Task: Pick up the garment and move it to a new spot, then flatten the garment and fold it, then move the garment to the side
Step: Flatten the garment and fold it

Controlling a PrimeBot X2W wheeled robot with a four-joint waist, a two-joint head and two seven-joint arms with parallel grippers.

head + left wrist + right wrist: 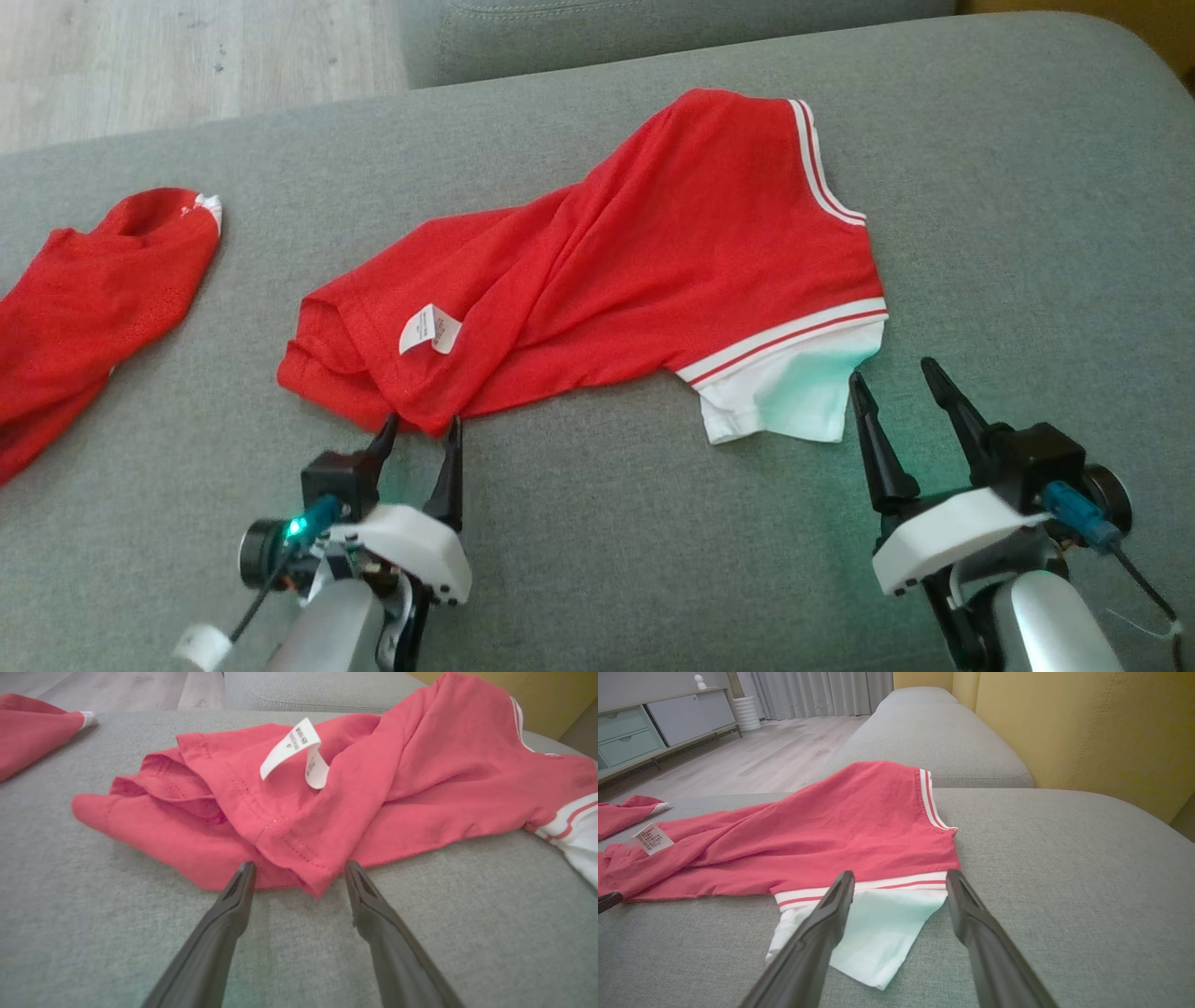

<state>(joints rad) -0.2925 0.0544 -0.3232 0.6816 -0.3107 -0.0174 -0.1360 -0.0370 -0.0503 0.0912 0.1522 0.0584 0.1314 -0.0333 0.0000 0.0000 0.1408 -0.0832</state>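
A red shirt lies rumpled on the sofa (label showing). The left gripper and right gripper gape empty at its edge.

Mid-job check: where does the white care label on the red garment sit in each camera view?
Head view: care label left of centre, on the crumpled end of the red garment, just above the left pincer.
Left wrist view: label upper centre, standing up from the cloth.
Right wrist view: label at far left, mid-height.
Shared landmark: the white sleeve with its striped band, at the garment's opposite end.
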